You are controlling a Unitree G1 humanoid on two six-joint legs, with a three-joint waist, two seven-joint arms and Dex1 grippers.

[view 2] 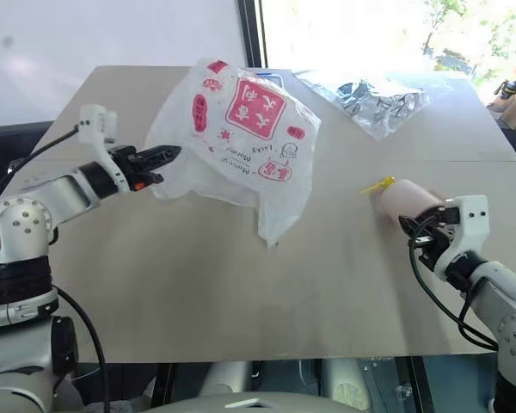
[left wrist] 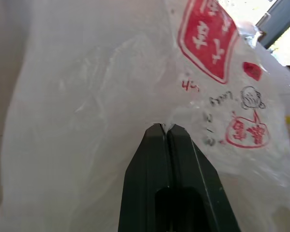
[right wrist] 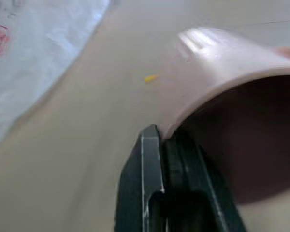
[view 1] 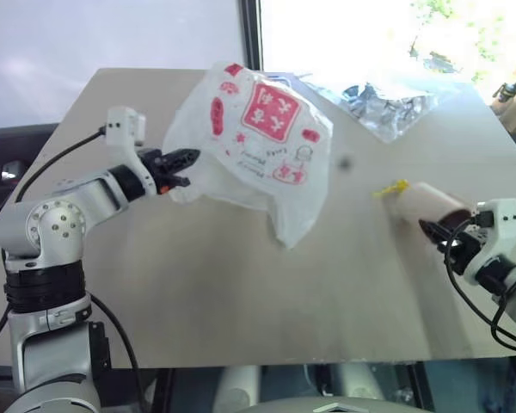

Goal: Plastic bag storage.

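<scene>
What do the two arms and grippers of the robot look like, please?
Both arms are silver-grey metal with rounded joint housings; the left arm has a round shoulder disc with small screw holes. Black cables loop along each arm. Each wrist carries a small white box-shaped module. The left gripper and the right gripper each have two black tapered fingers.

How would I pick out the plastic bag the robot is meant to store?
On the tan table, look left of centre, where the left gripper pinches the plastic bag. It is milky white with red printing, unlike the clear crinkly bag behind.
</scene>
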